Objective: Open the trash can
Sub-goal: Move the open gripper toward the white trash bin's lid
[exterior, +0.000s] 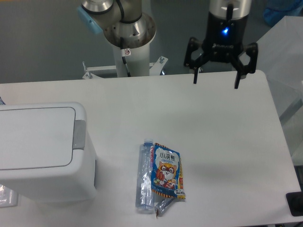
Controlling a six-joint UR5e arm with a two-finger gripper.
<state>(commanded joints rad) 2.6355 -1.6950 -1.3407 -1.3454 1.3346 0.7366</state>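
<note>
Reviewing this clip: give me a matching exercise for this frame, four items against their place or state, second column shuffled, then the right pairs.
Items:
1. trash can
2. end effector
3. snack packet
4. plastic bottle

Descriptions:
A. open, above the table's far edge
B. lid shut, at the table's left
C. clear, lying flat, left of its neighbour
D. colourful, cartoon animal printed on it

Pairs: 1-B, 2-A, 3-D, 4-C
</note>
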